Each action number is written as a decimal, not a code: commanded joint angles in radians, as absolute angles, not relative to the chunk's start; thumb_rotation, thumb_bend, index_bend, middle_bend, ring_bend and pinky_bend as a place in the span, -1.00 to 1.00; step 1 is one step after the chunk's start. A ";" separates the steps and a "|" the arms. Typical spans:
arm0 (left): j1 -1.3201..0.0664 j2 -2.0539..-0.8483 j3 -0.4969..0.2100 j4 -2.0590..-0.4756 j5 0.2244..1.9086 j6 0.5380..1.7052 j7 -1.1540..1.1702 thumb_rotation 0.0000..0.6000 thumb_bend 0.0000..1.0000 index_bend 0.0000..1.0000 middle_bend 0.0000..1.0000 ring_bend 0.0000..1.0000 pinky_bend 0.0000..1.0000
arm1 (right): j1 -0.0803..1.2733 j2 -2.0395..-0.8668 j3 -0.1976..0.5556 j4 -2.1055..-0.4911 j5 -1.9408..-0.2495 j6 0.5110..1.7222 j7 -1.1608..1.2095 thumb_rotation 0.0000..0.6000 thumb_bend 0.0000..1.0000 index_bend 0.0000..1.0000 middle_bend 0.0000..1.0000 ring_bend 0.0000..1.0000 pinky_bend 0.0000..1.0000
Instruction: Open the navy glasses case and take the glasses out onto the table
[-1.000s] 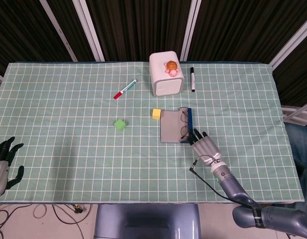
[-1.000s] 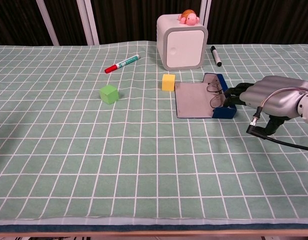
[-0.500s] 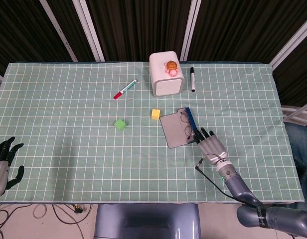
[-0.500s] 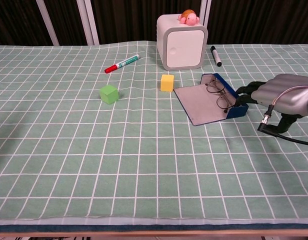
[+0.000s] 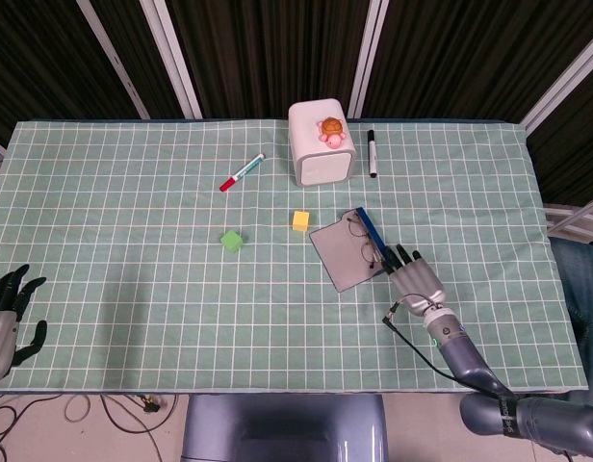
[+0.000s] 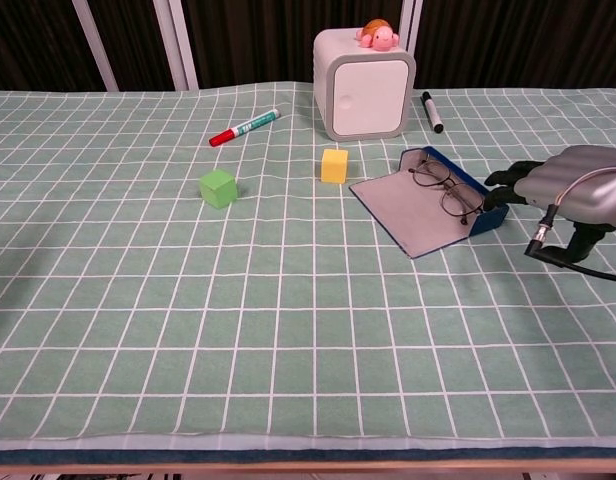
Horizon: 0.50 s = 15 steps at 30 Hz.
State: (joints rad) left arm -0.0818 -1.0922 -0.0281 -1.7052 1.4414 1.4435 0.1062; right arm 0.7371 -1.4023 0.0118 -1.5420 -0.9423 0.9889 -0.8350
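The navy glasses case is lying open on the green checked tabletop, its grey lid flap spread flat toward the robot's left, and it is now turned at a slant; a second ago it sat square to the grid lines, so it has swivelled and slid a little under the push of the right hand. That hand is resting at the near right end of the case, its dark fingertips touching the navy wall, fingers extended close together and holding nothing. The glasses are still lying inside the case, tilted against its raised navy edge, so the opening step looks done and the lifting out is not yet done. The left hand is idling at the near left corner of the tabletop, fingers spread and empty. To the left of the case are standing a yellow cube and a green cube, and behind it a red-capped marker, a black marker and a white box with a small toy turtle on top. No brand, label or writing is readable anywhere; any print on the red-capped marker is too small to make out.
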 commanded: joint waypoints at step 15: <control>-0.082 -1.091 -0.029 -1.708 1.440 1.442 0.103 1.00 -0.08 -0.70 -1.00 -1.00 -0.96 | 0.763 -1.408 0.033 -1.477 -0.853 0.946 -0.834 1.00 -0.12 -0.65 -1.00 -1.00 -0.53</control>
State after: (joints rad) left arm -0.0819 -1.0911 -0.0285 -1.7077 1.4400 1.4422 0.1027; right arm 0.7609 -1.4066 0.0311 -1.4799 -0.8569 0.9490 -0.8338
